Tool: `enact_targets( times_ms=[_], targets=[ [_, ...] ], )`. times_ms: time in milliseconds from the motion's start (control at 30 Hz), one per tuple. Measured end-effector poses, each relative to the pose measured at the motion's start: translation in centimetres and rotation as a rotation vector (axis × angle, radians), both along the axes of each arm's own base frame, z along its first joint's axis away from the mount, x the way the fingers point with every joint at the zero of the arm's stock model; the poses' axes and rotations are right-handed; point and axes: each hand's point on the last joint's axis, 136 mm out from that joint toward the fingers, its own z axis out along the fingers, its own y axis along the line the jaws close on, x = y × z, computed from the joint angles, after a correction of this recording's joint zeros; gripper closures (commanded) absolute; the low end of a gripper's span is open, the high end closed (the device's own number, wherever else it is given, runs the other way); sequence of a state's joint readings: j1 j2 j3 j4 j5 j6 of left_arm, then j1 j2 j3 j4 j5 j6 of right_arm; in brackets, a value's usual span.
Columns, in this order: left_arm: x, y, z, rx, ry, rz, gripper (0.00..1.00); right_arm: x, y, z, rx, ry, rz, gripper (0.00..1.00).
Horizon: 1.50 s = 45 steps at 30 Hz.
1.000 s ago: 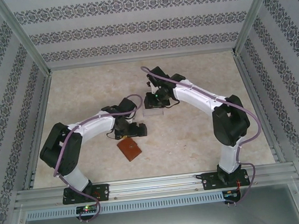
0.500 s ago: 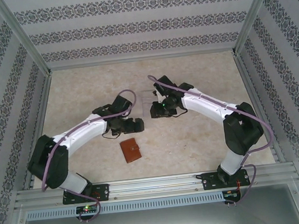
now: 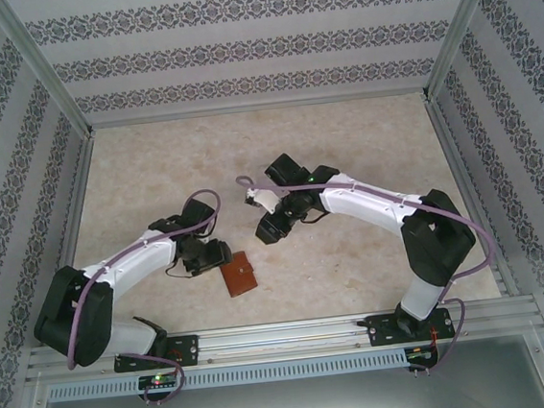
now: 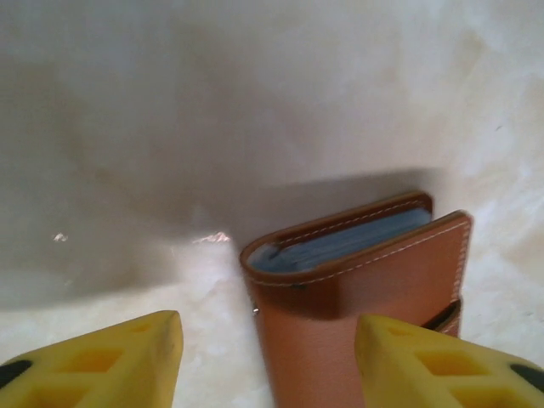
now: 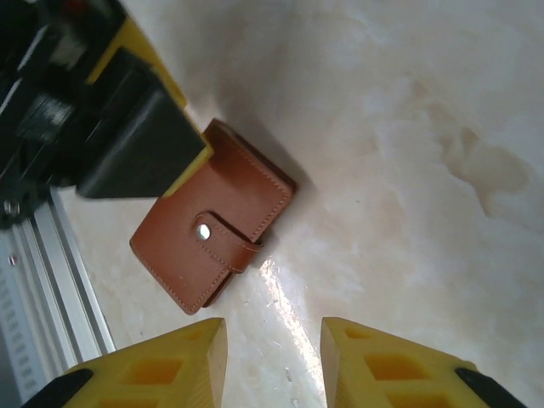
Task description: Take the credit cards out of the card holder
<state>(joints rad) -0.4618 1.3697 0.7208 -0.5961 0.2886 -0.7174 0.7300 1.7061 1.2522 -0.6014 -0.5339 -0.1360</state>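
Observation:
The brown leather card holder (image 3: 239, 274) lies closed on the table near the front edge, its strap tab (image 5: 223, 240) snapped shut. The credit cards are hidden inside; only the grey-blue pocket edges (image 4: 340, 243) show at its end. My left gripper (image 3: 210, 256) is open at the holder's left edge. In the left wrist view the left gripper (image 4: 268, 367) has the card holder (image 4: 357, 297) between its yellow fingers, close to the right one. My right gripper (image 3: 269, 226) hangs open just beyond the holder; the right gripper (image 5: 274, 365) holds nothing, with the card holder (image 5: 212, 242) ahead of it.
A pale whitish object (image 3: 259, 198) sits beside the right wrist. The aluminium front rail (image 3: 285, 336) runs close in front of the holder and shows as the rail (image 5: 42, 289) in the right wrist view. Patterned walls enclose the marbled table (image 3: 362, 137).
The left gripper has drawn back toward the front edge and come to the holder's left side. The right gripper has swung nearer and leftward toward the holder.

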Motion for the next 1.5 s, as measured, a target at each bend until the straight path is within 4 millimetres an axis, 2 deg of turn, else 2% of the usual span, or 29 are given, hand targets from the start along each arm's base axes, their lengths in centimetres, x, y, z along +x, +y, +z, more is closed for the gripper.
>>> enact_targets(
  times_ms=[133, 333, 500, 633, 1000, 1267, 1500],
  targets=[
    [-0.3, 0.3, -0.6, -0.052, 0.009, 0.049, 0.54, -1.8, 1.9, -0.5, 0.019, -0.068, 0.207, 0.64],
    [-0.4, 0.1, -0.9, -0.128, 0.003, 0.079, 0.58, -3.5, 3.9, -1.3, 0.022, -0.156, 0.423, 0.65],
    [-0.3, 0.1, -1.3, -0.177, 0.004, 0.094, 0.58, -4.6, 4.0, -2.9, -0.03, -0.216, 0.555, 0.65],
    [-0.3, -0.2, -1.1, -0.207, 0.005, 0.094, 0.65, -5.2, 4.0, -4.8, -0.095, -0.23, 0.645, 0.65],
    [-0.2, -0.5, -1.2, -0.264, 0.001, 0.09, 0.72, -5.2, 3.9, -8.1, -0.218, -0.281, 0.731, 0.58],
    [-0.2, -0.4, -1.2, -0.278, 0.005, 0.09, 0.76, -5.2, 4.2, -8.4, -0.25, -0.329, 0.753, 0.56],
    [-0.3, -0.4, -1.2, -0.285, 0.012, 0.091, 0.82, -4.9, 4.4, -8.4, -0.249, -0.349, 0.754, 0.62]
  ],
)
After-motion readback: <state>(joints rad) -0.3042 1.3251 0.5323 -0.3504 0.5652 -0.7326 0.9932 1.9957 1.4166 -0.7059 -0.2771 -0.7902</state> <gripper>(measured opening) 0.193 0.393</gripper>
